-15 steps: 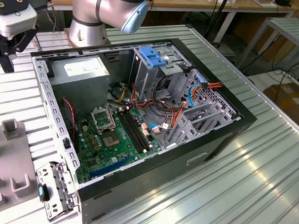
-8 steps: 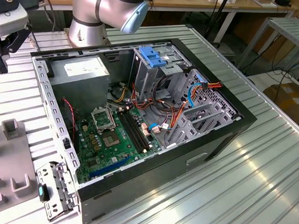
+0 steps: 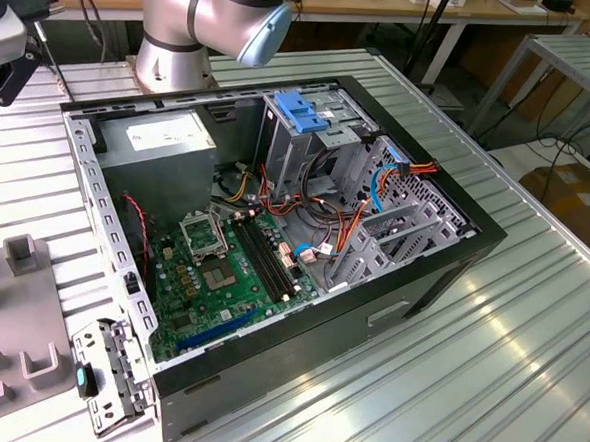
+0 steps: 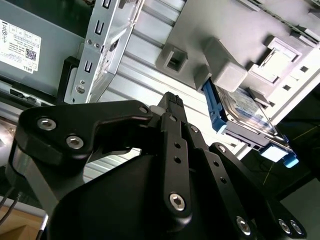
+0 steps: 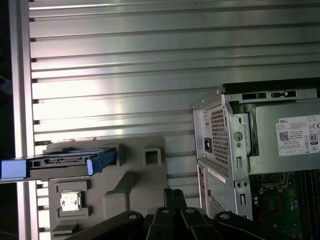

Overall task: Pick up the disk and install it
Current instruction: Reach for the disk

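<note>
The disk [image 5: 60, 162] stands on edge in a slot of a grey holder [image 5: 135, 180] on the ribbed table, beside the open computer case [image 5: 225, 135]. Its blue side rails and silver casing show in both wrist views; in the second wrist view the disk [image 4: 247, 117] has a white and blue label. My gripper [image 5: 174, 194] hangs above the holder, a short way from the disk and apart from it. In the second wrist view the gripper [image 4: 172, 99] has its black fingers together with nothing between them.
The open case [image 3: 432, 279] lies in the middle of the table, with the motherboard [image 3: 222, 267], a grey power-supply box [image 3: 165, 138] and a tall metal cage with a blue top [image 3: 301, 116] inside. The arm's base [image 3: 176, 33] stands behind it. The grey holder [image 3: 24, 315] sits at the exterior view's left.
</note>
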You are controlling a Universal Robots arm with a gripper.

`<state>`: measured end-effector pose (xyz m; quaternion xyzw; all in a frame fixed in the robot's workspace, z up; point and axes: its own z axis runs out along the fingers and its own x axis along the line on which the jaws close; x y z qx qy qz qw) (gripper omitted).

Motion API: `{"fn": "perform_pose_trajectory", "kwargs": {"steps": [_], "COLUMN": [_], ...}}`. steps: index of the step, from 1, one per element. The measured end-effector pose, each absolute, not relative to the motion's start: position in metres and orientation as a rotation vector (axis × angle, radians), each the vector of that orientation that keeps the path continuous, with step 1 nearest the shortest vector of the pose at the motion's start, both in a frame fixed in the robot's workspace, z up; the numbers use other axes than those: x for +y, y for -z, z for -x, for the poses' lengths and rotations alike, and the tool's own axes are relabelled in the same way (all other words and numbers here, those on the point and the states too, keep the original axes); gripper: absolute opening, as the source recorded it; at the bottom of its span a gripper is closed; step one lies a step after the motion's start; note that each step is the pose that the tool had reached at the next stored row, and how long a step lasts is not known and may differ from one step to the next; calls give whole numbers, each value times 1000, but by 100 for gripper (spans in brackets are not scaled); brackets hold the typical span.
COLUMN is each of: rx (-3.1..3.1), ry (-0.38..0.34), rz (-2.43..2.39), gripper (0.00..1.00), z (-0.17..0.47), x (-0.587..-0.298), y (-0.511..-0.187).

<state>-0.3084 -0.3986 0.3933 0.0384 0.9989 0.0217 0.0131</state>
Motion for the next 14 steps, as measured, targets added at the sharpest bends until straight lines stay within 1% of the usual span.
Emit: {"fn": "perform_pose_trajectory", "kwargs": {"steps": [14], "rx": [3112], "ry": [-68], "rz": [-121], "gripper": [11], "z": [329], "x": [-399], "y": [-393]}}
